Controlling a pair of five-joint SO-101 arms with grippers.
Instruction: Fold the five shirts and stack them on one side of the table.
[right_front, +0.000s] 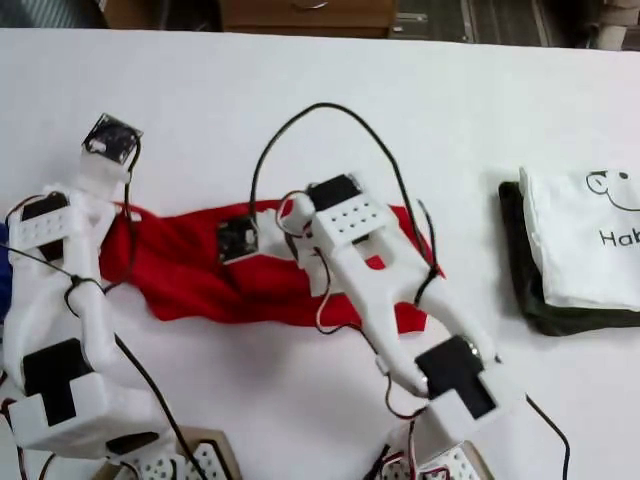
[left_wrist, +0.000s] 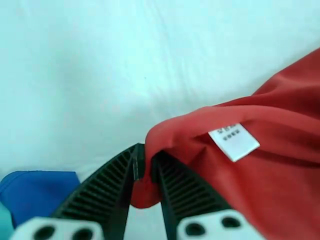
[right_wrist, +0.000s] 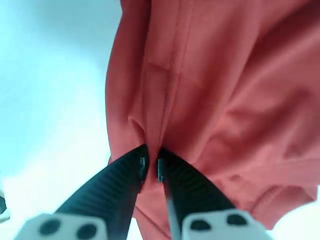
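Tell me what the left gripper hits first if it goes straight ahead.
The red shirt: the left gripper is shut on its edge, so cloth lies right at the tips. Beyond that, probably the table, though depth is unclear.

Folded stack on table's right side

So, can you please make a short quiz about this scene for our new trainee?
1. True or false: the left gripper is open above the red shirt.
2. Which shirt lies on top of the folded stack? A white, B blue, C red.
3. What does the right gripper hold?
Key: 1 false, it is shut on the shirt's edge. 2 A. 3 the red shirt.
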